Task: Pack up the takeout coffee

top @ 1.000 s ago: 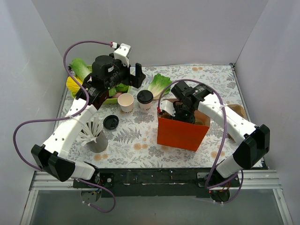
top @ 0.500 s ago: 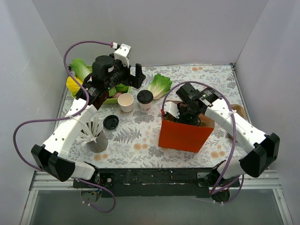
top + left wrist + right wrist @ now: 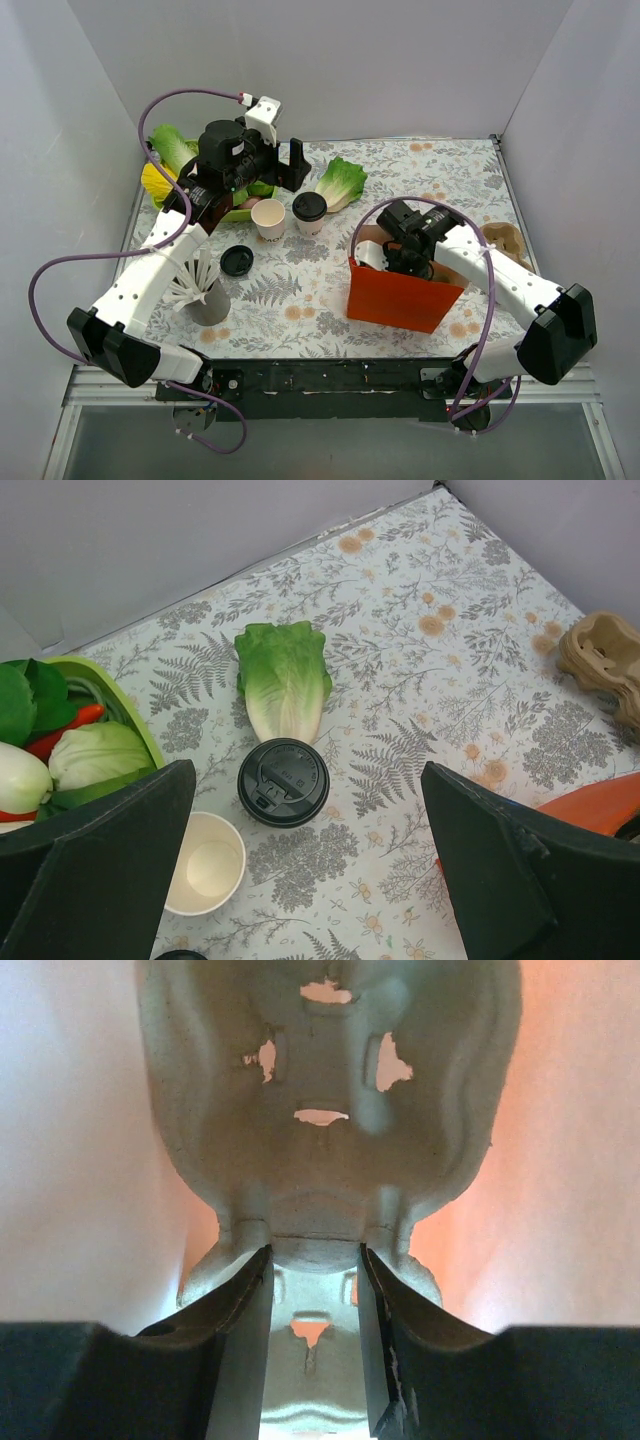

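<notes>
The takeout coffee (image 3: 309,208), a small white cup with a black lid (image 3: 283,781), stands upright on the patterned cloth beside a lidless white cup (image 3: 268,218) (image 3: 205,863). My left gripper (image 3: 292,162) (image 3: 307,805) hovers over both cups, jaws wide open and empty. The orange paper bag (image 3: 400,296) stands open at centre right. My right gripper (image 3: 396,256) (image 3: 315,1257) reaches down inside it, shut on the edge of a grey pulp cup carrier (image 3: 330,1080) that sits between the bag's walls.
A loose black lid (image 3: 236,260) lies left of the cups. A lettuce leaf (image 3: 340,182) (image 3: 282,675) lies behind the coffee. A green tray (image 3: 112,683) of vegetables is at back left, a grey holder of white utensils (image 3: 205,292) at front left, another pulp carrier (image 3: 505,238) (image 3: 605,660) right of the bag.
The right arm has swung rightward and nearer, and the orange bag has shifted right with it. The left arm and the cups have not moved.
</notes>
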{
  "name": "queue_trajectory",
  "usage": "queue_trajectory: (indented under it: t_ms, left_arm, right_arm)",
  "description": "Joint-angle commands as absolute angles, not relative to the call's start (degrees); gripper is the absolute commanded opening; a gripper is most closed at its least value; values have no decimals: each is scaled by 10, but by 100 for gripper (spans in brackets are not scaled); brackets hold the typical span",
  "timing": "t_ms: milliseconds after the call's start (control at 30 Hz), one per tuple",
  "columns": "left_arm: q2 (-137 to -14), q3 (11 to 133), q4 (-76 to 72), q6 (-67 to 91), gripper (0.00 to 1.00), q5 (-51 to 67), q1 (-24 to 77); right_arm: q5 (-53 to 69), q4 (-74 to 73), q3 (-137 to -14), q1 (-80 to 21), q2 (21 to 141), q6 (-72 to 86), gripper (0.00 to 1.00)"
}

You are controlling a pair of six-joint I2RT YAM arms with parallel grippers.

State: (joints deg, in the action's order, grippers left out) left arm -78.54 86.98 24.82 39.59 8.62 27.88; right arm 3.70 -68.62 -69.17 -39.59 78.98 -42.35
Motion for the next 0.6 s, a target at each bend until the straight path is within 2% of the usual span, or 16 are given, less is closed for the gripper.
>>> queue_trajectory:
  t_ms: [0, 367, 567]
  left_arm:
    - [-771, 863, 250, 391, 98, 93, 279]
    - [-778, 866, 250, 392, 98, 96, 279]
    - [-779, 864, 250, 393, 98, 97, 279]
  right_arm:
    - [25, -696, -657, -394, 770, -438, 1]
    - [53, -643, -606, -395, 767, -432, 1]
    - [137, -580, -603, -394, 718, -406, 1]
